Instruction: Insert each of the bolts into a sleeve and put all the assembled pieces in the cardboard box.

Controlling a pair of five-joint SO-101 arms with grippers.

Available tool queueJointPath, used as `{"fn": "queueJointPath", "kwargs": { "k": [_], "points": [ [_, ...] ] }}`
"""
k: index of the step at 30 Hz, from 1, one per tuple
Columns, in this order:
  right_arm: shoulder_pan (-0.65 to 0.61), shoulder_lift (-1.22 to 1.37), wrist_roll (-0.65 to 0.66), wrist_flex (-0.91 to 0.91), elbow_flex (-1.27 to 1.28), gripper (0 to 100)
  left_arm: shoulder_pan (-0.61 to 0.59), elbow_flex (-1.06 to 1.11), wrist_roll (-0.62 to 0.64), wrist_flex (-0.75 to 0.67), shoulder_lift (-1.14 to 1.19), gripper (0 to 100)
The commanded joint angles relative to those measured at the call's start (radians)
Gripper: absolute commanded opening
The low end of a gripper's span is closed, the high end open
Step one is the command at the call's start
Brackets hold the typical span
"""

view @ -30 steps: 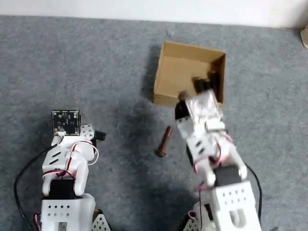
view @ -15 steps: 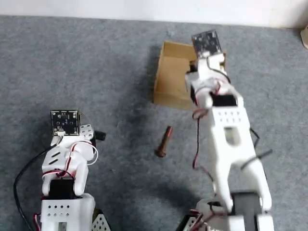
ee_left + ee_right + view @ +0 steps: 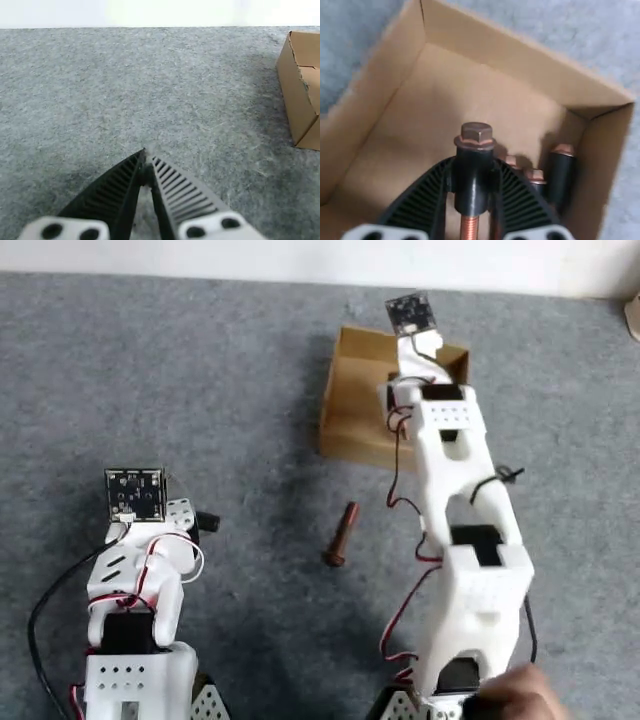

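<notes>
My right gripper [image 3: 472, 172] is shut on an assembled piece [image 3: 472, 170], a copper bolt with a hex head inside a black sleeve, held over the inside of the cardboard box [image 3: 520, 55]. Several assembled pieces [image 3: 560, 170] stand in the box's corner. In the high view the right arm [image 3: 445, 430] stretches over the box [image 3: 350, 390] and hides most of its inside. A loose bolt [image 3: 341, 534] lies on the grey mat between the two arms. My left gripper [image 3: 148, 162] is shut on nothing, low over bare mat at the left [image 3: 135, 495].
Grey felt mat [image 3: 200, 370] covers the whole table. From the left wrist view the box's side wall [image 3: 300, 95] stands off to one side. A hand [image 3: 515, 700] shows at the base of the right arm.
The right arm has stretched out from the box's near edge to over the box, carrying the assembled piece. The left arm and the loose bolt have stayed put.
</notes>
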Motion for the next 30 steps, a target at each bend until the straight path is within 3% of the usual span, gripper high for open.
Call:
{"fn": "queueJointPath", "kwargs": {
  "k": [1, 10, 17, 26, 30],
  "points": [
    [0.015, 0.053, 0.009, 0.027, -0.122, 0.5, 0.004, -0.033, 0.009, -0.015, 0.002, 1],
    [0.012, 0.162, 0.009, 0.042, -0.188, 1.9, 0.027, -0.022, 0.006, -0.02, 0.001, 1],
    [0.015, 0.163, 0.009, 0.091, -0.188, 20.4, 0.027, -0.022, 0.006, -0.02, 0.001, 1],
    [0.028, 0.045, 0.003, 0.237, -0.211, 20.7, 0.027, -0.021, 0.006, -0.02, 0.001, 1],
    [0.028, -0.102, -0.101, 0.351, -0.209, 20.7, 0.025, -0.021, 0.006, -0.02, 0.001, 1]
  ]
}}
